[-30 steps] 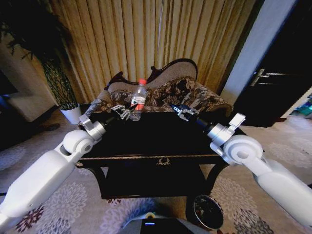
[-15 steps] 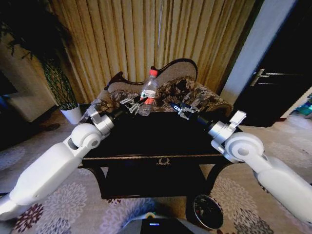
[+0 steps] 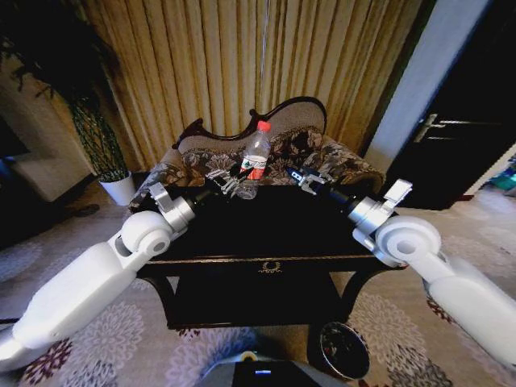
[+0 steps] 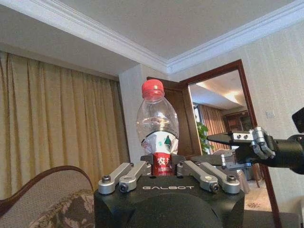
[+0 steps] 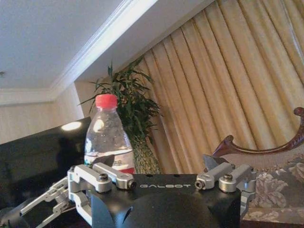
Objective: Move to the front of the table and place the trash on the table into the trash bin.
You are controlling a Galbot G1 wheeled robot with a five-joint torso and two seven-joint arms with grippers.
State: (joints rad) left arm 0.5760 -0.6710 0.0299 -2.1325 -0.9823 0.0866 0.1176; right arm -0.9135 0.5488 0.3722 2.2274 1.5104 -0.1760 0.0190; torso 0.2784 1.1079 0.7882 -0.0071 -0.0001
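Left gripper [image 3: 234,181] stays clamped on the bottle [image 3: 255,155], which I've carried up and toward 3 o'clock, clear of the counter [image 3: 266,234]. Right gripper [image 3: 310,182] waits, fingers apart. Trash bin [image 3: 345,349] sits at 5 o'clock.

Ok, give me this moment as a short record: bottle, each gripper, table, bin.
bottle: upright, red cap on, lifted above the table
left gripper: shut on the bottle's lower part
right gripper: open, beside the bottle, apart from it
table: dark top, gold trim
trash bin: on the floor by the table's front right leg
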